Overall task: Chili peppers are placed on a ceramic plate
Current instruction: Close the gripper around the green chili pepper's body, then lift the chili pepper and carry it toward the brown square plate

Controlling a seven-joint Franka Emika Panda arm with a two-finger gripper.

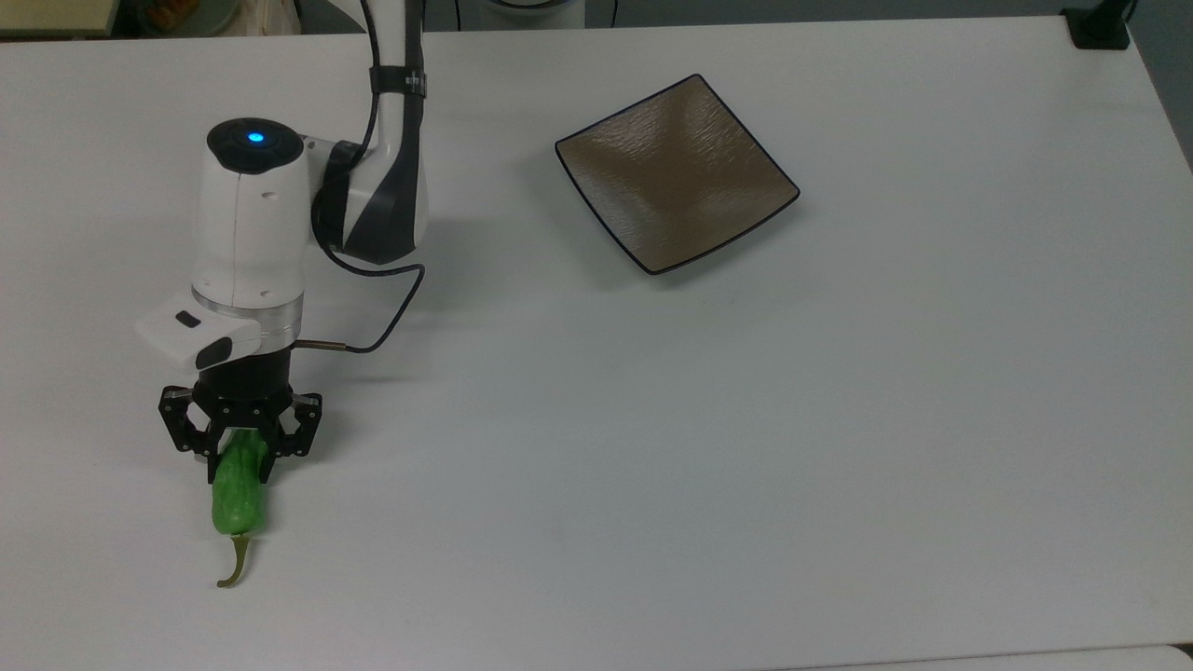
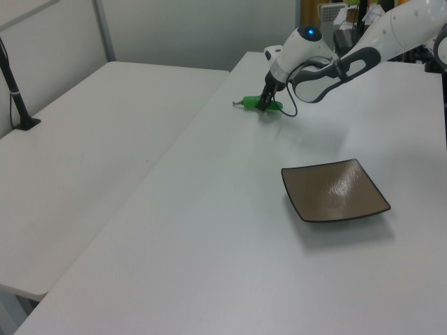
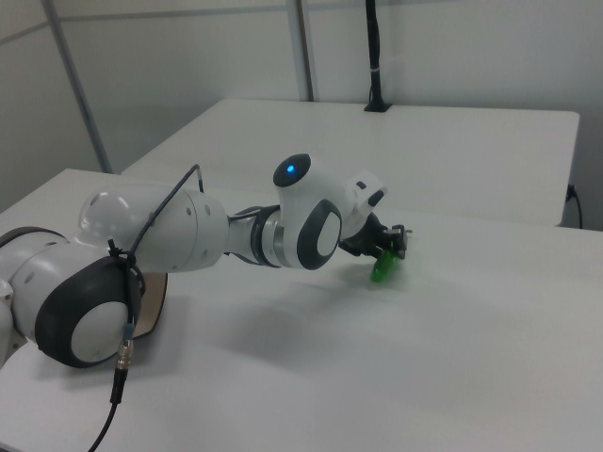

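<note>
My claw (image 1: pixel 239 458) is clenching the chili pepper (image 1: pixel 237 493) low over the bench (image 1: pixel 746 447), with the ceramic plate (image 1: pixel 676 172) sitting bare and well apart, so carrying and placing are remaining.

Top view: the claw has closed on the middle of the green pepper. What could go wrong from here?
1. The claw grips the wrinkled green chili pepper around the middle, so the pepper may still swing or slip out during the lift.
2. The square brown ceramic plate sits far across the white table, so a loose grip has a long carry in which to fail.
</note>
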